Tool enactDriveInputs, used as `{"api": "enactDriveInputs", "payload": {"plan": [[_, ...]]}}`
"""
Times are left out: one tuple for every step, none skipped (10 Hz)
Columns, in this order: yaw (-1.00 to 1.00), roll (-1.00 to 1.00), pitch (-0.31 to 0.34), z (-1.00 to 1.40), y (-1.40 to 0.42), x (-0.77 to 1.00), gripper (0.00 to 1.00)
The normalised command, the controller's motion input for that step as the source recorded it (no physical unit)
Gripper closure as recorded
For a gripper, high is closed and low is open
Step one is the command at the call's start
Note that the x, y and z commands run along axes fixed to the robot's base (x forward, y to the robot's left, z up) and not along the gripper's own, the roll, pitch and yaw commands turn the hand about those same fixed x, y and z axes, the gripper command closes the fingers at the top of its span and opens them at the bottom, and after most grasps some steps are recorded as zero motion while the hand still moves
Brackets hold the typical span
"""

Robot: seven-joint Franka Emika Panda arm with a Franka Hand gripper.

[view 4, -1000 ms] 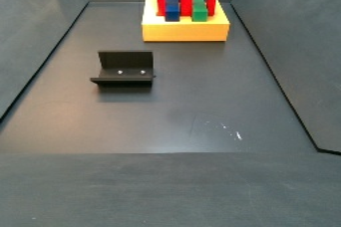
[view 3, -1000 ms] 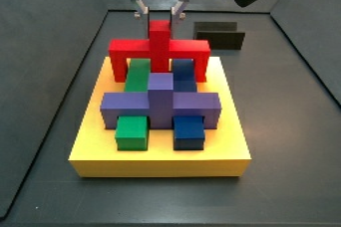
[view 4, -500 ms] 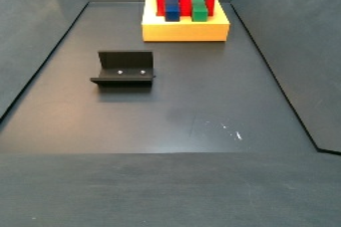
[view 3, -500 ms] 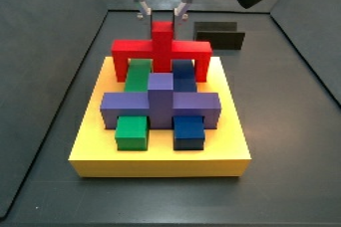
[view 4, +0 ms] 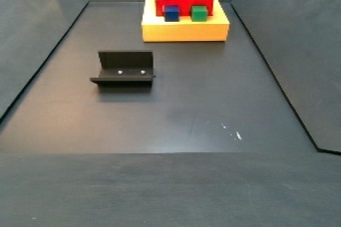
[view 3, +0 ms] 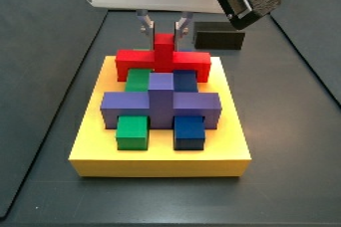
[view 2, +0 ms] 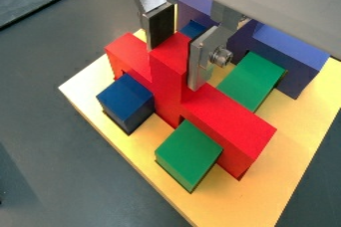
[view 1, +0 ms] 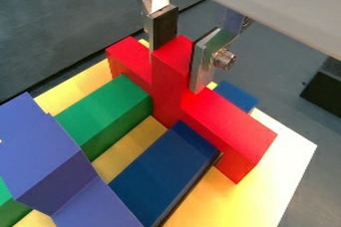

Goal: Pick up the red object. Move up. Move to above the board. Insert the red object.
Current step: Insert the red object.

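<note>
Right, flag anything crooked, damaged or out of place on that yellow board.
Nothing stands out. The bright red blocky piece sits square on the flat yellow board behind the purple cross-shaped block, its post between the end effector fingers.

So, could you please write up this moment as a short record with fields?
gripper: above the board's rear, fingers either side of the red object's post
red object: crossbar low over the green and blue blocks, legs down by the board
board: yellow slab carrying the blocks
purple block: cross-shaped, mid-board, in front of the red object
fixture: on the floor, apart from the board
</note>
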Motion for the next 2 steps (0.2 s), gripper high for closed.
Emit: {"api": "enactDriveInputs", "payload": {"plan": [[-0.04,-0.05,-0.156,-0.46,0.0,0.0,1.0],[0.0,0.0,0.0,0.0,0.0,0.0,1.0]]}}
